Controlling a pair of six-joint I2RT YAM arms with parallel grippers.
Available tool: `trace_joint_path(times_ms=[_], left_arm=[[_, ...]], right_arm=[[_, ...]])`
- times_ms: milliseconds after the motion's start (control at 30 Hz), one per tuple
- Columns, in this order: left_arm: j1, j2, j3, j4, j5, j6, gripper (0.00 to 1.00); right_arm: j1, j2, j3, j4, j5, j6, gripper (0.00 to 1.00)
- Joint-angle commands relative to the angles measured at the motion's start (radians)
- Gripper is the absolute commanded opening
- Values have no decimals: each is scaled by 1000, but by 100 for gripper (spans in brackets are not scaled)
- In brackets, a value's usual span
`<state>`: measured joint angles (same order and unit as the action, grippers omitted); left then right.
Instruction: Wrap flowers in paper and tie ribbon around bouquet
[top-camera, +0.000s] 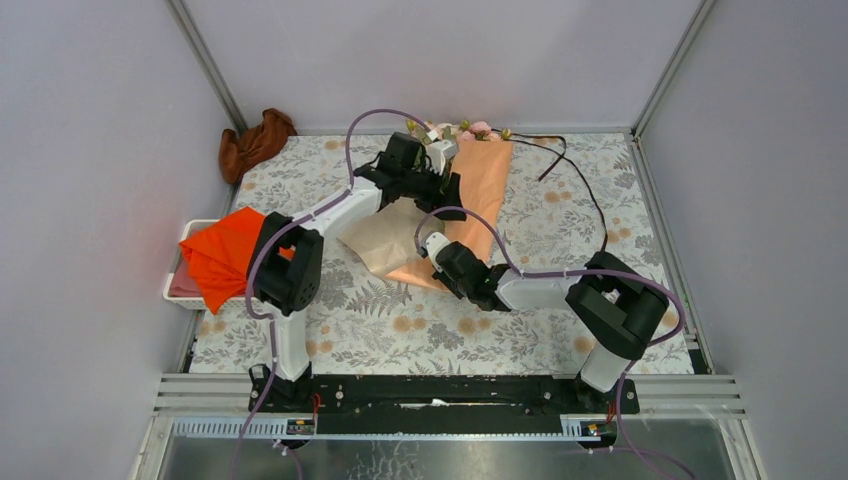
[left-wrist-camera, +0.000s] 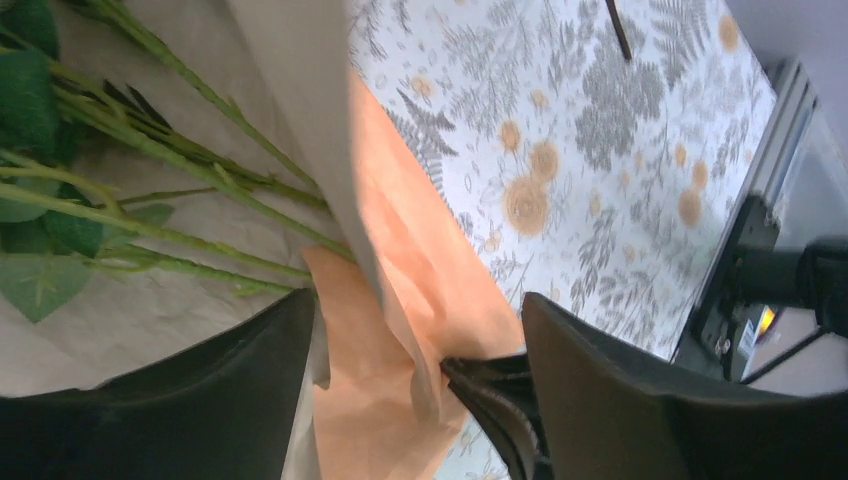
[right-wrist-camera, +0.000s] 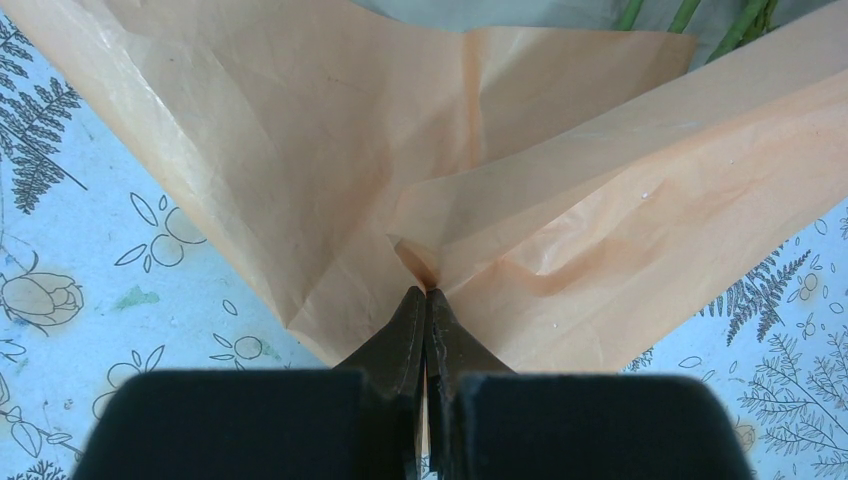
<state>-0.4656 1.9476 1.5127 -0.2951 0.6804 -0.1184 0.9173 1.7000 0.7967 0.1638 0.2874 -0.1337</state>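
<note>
Pinched fully shut, the right gripper (right-wrist-camera: 426, 300) clamps a gathered fold at the near end of the paper (right-wrist-camera: 300, 150), and the peach-orange sheet puckers out from between its pressed fingertips. The left gripper (left-wrist-camera: 415, 320) stands wide open and holds nothing. Its two fingers sit on either side of a raised flap of the paper, with the right gripper's dark tips showing between them.

The paper lies on the floral worktop (top-camera: 400, 320), partly folded so that its pale inner face shows. The flowers (top-camera: 478, 129) rest on that inner face, their long green stems running down it and their pink blooms reaching past the paper's far edge. The ribbon (left-wrist-camera: 619, 30) lies loose on the worktop to the right of the paper. Left of the paper, a bright orange cloth (top-camera: 225, 255) drapes over a white tray (top-camera: 172, 290), and a brown cloth (top-camera: 255, 140) is bunched further back on that side.
</note>
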Motion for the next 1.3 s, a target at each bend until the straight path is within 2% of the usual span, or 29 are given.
trace_joint_path(times_ms=[0,67,100,133,300,367,500,633,733,800,967,1100,1267], left_arm=[[11,35,70,9,-96,1,70],[20,44,68,-5,-114,5,26],[27,51,69,-16,-112,5,9],[35,56,68,-30,-105,6,0],[99,44,-10,-50,-113,18,0],[125,39,-65,-27,-118,24,0],[153,62,-150,22,-123,25,0],[160,105,-183,42,-126,20,0],[161,121,-196,59,-129,13,0],[163,123,-200,66,-132,11,0],[168,117,-214,75,-157,8,0],[174,115,-218,76,-167,9,0],[182,120,-222,79,-165,4,0]], right_arm=[[21,23,27,-96,-31,15,0],[24,15,38,-119,-35,16,0],[25,10,42,-131,-38,14,0],[27,2,46,-143,-39,13,1],[31,-67,68,-259,-66,15,12],[31,-119,70,-297,-109,14,20],[30,-244,65,-347,-248,6,35],[14,-321,58,-310,-404,40,41],[-22,-317,46,-199,-426,117,40],[-76,-270,40,-84,-437,240,39],[-135,-80,47,24,-470,425,27],[-135,-32,-32,42,-471,496,20],[-136,-122,-166,-51,-435,544,17]])
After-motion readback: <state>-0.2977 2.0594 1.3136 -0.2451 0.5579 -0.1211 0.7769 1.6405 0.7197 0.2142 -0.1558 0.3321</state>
